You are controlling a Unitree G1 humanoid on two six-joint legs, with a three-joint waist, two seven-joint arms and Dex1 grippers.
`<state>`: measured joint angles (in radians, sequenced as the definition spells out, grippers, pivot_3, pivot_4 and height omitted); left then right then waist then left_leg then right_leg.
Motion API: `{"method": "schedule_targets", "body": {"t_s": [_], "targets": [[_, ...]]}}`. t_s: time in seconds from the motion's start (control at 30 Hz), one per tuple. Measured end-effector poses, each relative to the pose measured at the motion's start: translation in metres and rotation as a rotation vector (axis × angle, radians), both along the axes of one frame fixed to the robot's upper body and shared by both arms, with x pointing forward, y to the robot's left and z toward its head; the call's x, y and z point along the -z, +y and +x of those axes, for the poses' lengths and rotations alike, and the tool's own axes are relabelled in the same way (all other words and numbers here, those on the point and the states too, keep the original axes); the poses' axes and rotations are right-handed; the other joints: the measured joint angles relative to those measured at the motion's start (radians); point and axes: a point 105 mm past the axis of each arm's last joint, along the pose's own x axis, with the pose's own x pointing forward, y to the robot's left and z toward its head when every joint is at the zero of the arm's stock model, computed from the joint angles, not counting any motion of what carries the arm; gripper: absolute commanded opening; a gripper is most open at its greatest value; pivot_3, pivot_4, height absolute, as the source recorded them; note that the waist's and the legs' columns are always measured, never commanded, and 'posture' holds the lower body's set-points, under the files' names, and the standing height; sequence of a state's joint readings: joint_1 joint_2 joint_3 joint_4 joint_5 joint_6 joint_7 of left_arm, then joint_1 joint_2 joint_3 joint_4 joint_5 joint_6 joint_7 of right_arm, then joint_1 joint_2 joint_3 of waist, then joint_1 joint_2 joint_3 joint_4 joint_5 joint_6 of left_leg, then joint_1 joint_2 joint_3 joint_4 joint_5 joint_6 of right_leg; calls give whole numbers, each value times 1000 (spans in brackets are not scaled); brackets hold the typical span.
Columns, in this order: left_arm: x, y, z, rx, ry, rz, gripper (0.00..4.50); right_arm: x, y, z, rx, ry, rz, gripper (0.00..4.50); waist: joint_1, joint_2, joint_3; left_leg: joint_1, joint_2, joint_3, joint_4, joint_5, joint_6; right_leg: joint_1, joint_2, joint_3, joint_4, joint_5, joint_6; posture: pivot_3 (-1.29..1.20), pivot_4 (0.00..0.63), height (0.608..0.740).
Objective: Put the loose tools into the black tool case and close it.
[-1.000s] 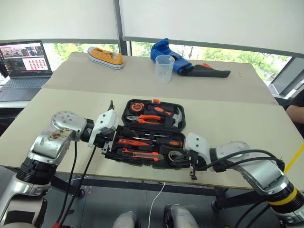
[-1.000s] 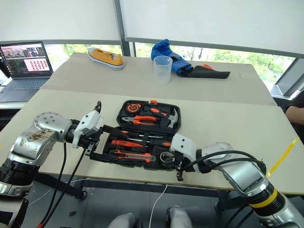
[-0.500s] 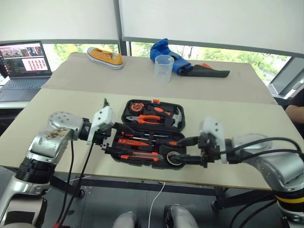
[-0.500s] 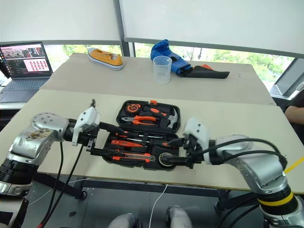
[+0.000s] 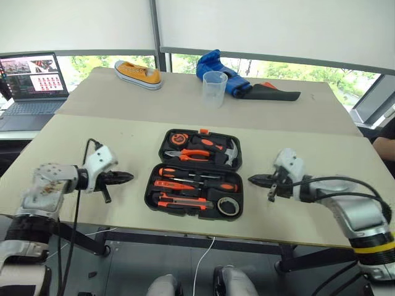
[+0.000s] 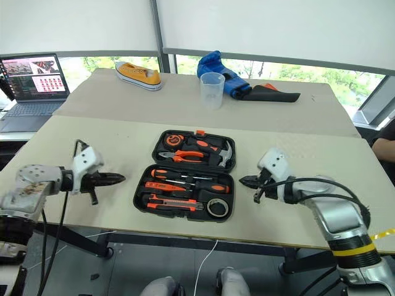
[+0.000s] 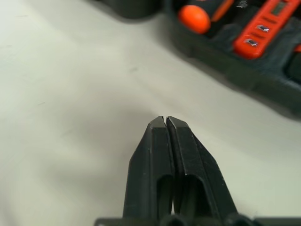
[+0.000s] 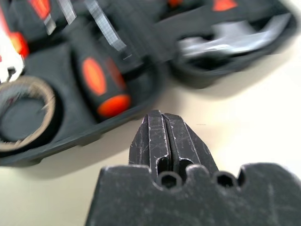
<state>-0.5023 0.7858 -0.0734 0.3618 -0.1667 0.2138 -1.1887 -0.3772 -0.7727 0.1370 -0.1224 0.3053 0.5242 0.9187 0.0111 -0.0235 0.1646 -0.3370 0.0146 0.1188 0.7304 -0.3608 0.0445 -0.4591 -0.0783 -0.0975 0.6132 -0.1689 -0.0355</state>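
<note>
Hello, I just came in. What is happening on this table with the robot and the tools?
A humanoid robot is packing a flat black plastic tool case that lies open on the beige table. The black-orange screwdrivers, the black-orange utility knife and the small roll of black tape sit in its near half. Nothing is held: the left tool and the right tool are shut, one on each side of the case. The case is not closed yet.

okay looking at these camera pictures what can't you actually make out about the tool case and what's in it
- Black tool case: the head views are too small to show whether each tool sits fully in its slot.
- Orange latch: too small to read.
- Roll of black tape: blurred and cut by the right wrist view's edge.
- Utility knife: blurred, cut by the left wrist view's edge.
</note>
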Motion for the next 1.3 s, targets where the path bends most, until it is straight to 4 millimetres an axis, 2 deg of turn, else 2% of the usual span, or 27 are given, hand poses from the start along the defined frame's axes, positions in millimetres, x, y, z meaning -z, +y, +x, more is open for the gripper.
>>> {"method": "schedule_targets", "body": {"t_s": [0.07, 0.27, 0.6, 0.8, 0.9, 0.93, 1.0, 1.03, 1.07, 1.1, 1.17, 1.27, 1.3], "targets": [[3, -16, 3, 43, 7, -16, 22, 2, 3, -2, -37, 4, -6, 0, -3, 0, 0, 0, 0, 0, 0, 0, 0, 0, 1, 0, 0, 0, 0, 0, 150, 724], [3, -25, 8, 90, 20, 0, 22, 3, 1, -8, -79, 16, 8, 0, -8, 0, 0, 0, 0, 0, 0, 0, 0, 0, 0, -1, 1, 0, 0, 0, 150, 724], [8, -49, -12, 286, 16, 58, 22, 8, -21, -37, -72, 28, -37, 0, 3, 1, 0, -1, 0, -2, 0, 0, 0, 1, -2, -4, -1, -1, 1, 0, 150, 724], [10, -56, -20, 344, 5, 70, 22, 15, -36, -45, -36, 36, -69, 0, 6, 1, 0, 0, 0, -2, 0, 0, 0, 2, -4, -3, 0, -1, 2, 0, 150, 724], [11, -52, -20, 336, 9, 76, 22, 14, -41, -45, -19, 28, -79, 0, 1, 1, 0, 1, 0, -2, 0, 0, 0, 2, -4, -2, 1, -1, 2, 0, 150, 724], [11, -48, -20, 323, 18, 78, 3, 13, -43, -43, -4, 15, -91, 289, 0, 1, 0, 1, 0, -2, 1, 0, 0, 2, -4, -1, 2, -1, 2, 0, 150, 724], [11, -34, -18, 274, 34, 79, 521, 9, -51, -34, 53, -8, -116, 799, -9, 1, 0, 2, 1, -1, 0, 0, 0, 2, -3, 0, 2, -2, 3, 0, 150, 724], [10, -23, -13, 202, 62, 51, 892, 4, -55, -25, 107, -8, -101, 1359, -17, 1, 0, 3, 1, 0, 0, 1, -1, 2, -3, 2, 4, -5, 7, 0, 150, 724], [8, -15, -9, 148, 78, 35, 1080, -1, -57, -19, 139, -17, -88, 1476, -22, 1, 0, 2, 2, 0, 1, 2, -1, 1, -3, 2, 5, -5, 8, 0, 150, 724], [5, -1, -3, 46, 119, -14, 1500, -11, -58, -11, 179, -15, -39, 1851, -27, 1, 0, 3, 2, 0, 1, 2, -1, 1, -2, 2, 6, -5, 8, 0, 150, 724], [-5, 11, 9, -92, 176, -107, 2187, -25, -52, 2, 220, -12, 50, 2525, -27, 0, 0, 3, 2, -1, 1, 3, -2, 1, -2, 2, 8, -5, 7, 0, 150, 724], [-31, 5, 33, -214, 223, -237, 3218, -41, -35, 21, 234, 13, 156, 3513, -19, -1, 1, 1, 1, -2, 3, 4, -1, 0, -3, 2, 11, -4, 6, 0, 150, 724], [-38, 2, 38, -236, 232, -273, 3609, -43, -30, 27, 237, 25, 174, 3880, -18, 0, 0, 1, 0, -2, 3, 4, 0, 0, -3, 2, 12, -1, 1, 0, 150, 724]]}}
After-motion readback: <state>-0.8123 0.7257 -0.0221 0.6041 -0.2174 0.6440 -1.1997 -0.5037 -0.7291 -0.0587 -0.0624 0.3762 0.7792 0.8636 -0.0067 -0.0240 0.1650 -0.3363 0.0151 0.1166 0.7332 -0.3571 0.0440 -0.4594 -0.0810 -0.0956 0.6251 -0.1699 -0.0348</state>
